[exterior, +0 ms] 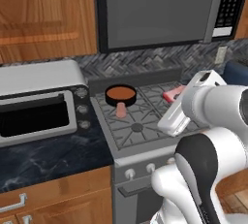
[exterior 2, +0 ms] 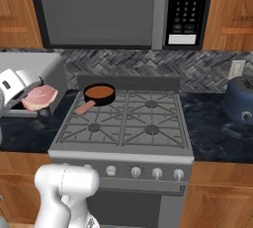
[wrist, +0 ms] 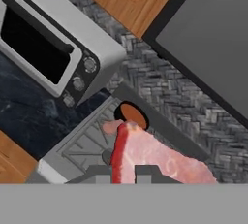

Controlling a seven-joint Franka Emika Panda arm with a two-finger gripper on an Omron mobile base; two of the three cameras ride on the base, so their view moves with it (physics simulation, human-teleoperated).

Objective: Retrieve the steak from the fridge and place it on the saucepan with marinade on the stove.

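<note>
Steak (exterior 2: 39,97) is clamped in the hand (exterior 2: 30,98).

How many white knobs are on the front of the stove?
6 knobs show on the stove front, in one row.

One steak (exterior 2: 39,97) is sitting in the one claw (exterior 2: 30,98). Ahead of the claw, one saucepan (exterior 2: 99,94) is resting on one stove (exterior 2: 123,123), showing four burners. One toaster oven (exterior: 41,103) and one microwave (exterior 2: 118,10) are standing nearby.
</note>
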